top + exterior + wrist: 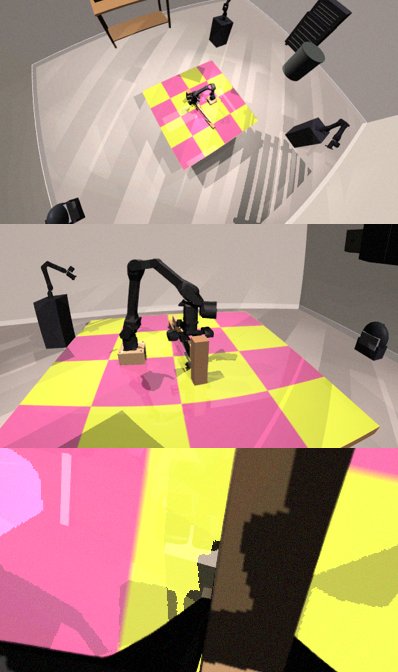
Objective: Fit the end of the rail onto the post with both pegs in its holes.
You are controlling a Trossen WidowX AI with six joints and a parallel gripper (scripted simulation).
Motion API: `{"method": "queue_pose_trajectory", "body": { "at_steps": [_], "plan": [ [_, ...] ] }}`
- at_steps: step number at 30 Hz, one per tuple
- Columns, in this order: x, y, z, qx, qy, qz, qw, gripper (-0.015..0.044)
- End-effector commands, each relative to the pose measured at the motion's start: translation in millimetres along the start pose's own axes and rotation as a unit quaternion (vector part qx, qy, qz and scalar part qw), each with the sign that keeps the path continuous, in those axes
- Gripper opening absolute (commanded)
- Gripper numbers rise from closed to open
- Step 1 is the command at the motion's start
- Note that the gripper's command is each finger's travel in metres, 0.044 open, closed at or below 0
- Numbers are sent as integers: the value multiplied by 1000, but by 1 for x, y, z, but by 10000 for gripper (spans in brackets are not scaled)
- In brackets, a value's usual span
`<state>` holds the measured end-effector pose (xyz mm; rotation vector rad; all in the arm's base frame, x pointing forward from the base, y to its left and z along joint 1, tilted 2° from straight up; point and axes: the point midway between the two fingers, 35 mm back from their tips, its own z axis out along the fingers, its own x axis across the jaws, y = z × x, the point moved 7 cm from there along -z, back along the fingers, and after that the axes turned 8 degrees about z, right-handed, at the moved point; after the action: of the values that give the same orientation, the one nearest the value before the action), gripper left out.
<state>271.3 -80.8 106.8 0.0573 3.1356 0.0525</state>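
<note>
The long wooden rail [203, 114] [265, 548] runs from the footboard block [212, 126] [174, 321] towards the upright post [188, 93] [199, 361]. My gripper [196, 104] [187, 343] [229, 611] is shut on the rail near its post end, just beside the post. In the wrist view the rail passes between the two dark fingers, mostly in shadow. The far end of the rail is at the block; its seat in the bracket is too small to make out. The pegs, the holes and any gap at the post are hidden by the gripper and post.
The arm's wooden base block [211, 101] [132, 358] stands to one side of the rail. The arm arches over from it to the post. The checkered pink and yellow table top [186, 155] [224, 423] carries shadows of the arm.
</note>
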Motion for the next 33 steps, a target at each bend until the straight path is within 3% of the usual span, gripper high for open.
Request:
{"method": "queue_pose_trajectory", "body": {
  "at_steps": [1, 33],
  "plan": [
    [-3, 0, -6, 0, -8, -1, 1000, 0],
    [-1, -1, -6, 0, -8, -1, 1000, 0]
  ]
}}
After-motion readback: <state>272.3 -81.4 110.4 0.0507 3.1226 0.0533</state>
